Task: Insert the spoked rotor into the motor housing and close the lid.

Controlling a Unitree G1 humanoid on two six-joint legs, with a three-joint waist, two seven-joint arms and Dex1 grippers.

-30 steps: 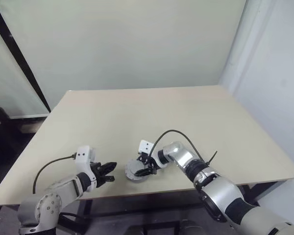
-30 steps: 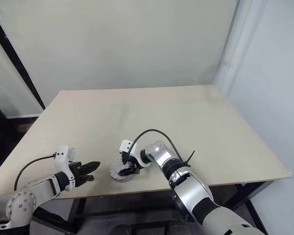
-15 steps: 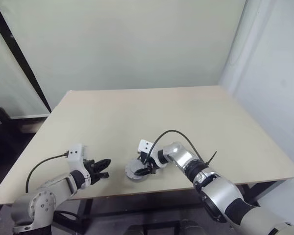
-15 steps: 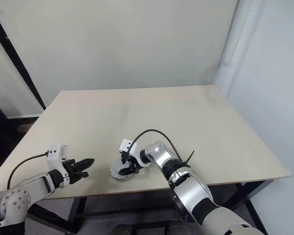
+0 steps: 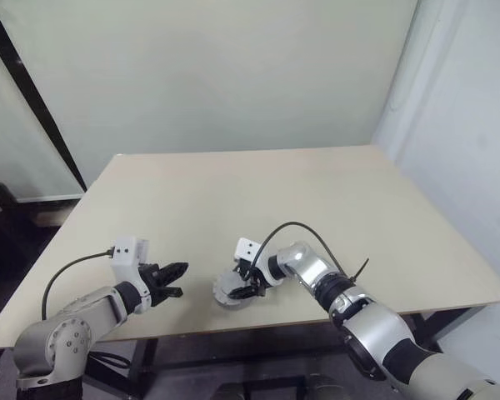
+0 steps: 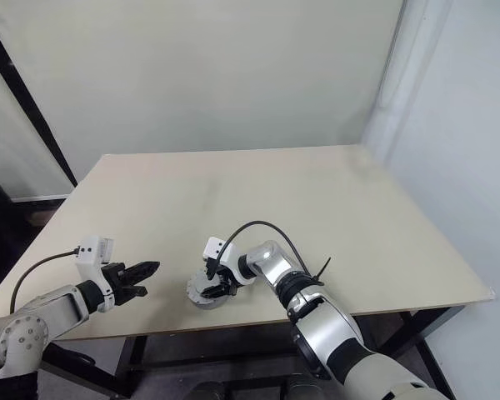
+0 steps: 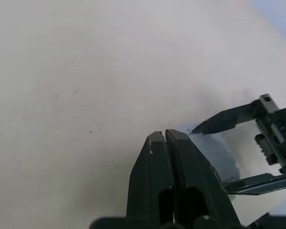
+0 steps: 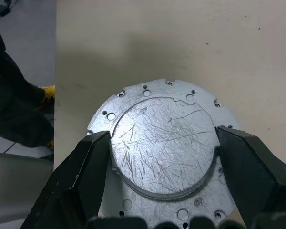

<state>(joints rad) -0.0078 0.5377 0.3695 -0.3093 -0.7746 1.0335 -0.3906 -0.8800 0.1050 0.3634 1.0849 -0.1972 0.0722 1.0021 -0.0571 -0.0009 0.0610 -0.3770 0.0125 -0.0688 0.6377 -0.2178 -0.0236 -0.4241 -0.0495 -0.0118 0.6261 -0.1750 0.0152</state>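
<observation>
The lid [image 8: 164,143] lies pale, scratched face up near the table's front edge [image 5: 231,290], its flange ringed with small holes. My right gripper [image 5: 243,287] reaches in from the right with its two black fingers [image 8: 86,167] pressed against opposite sides of the lid's raised centre. Whatever sits under the lid is covered, so the motor housing and the spoked rotor are hidden. To the left of the lid, my left gripper [image 5: 182,271] hovers shut and empty, its tips [image 7: 164,136] aimed towards the lid [image 7: 219,152].
The beige table [image 5: 317,192] stretches bare behind and to the right of the lid. Its front edge runs just below both grippers. A black cable [image 5: 300,227] loops over my right wrist. Walls close off the back and right.
My left gripper has drawn a little away from the lid, leftward and slightly up, still shut. The right gripper and the lid have stayed put.
</observation>
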